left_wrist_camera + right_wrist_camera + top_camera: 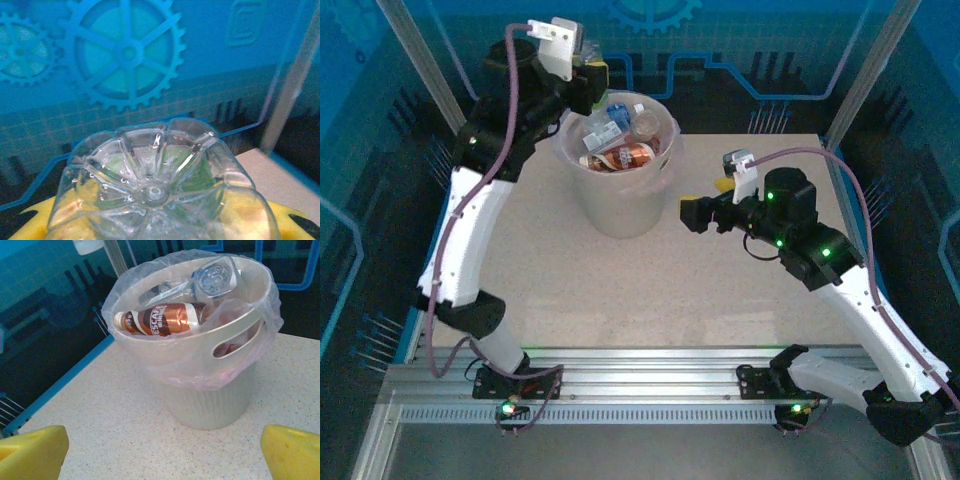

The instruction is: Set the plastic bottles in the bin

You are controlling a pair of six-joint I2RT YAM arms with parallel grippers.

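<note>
**Left arm at the drop step: one clear bottle in hand at the bin rim**

- Tabletop [620, 290]: the bin [620, 205] stands at the far middle of it, with a bag liner folded over the rim. It's already loaded close to the rim with plastic bottles [620, 140].
- Left pincer [592, 80]: up at the bin's far-left rim and clenched on a clear bottle [155, 185]. The left wrist view looks along the bottle to its ribbed base, with droplets inside and a yellow finger on either side.
- Right pincer [692, 213]: released, jaws spread wide with nothing between them. It sits right of the bin, apart from it and facing its handle cut-out.
- Step, my read: carry is done and release is pending, so this looks late in the task.
- Next move: I can't tell from the top view whether the bottle is fully inside the rim line. Shift it over the opening first, then let go. The pile is high, so aim for the lower near side or the bottle may roll off the heap and over the rim.
- Writing: the copper bottle [165, 319] lies on its side on top of the pile, and its label reads "ESCAFE", the start cut off by the wrap. The smaller line under it is too blurred to read. The labels on the other bottles aren't legible.
</note>
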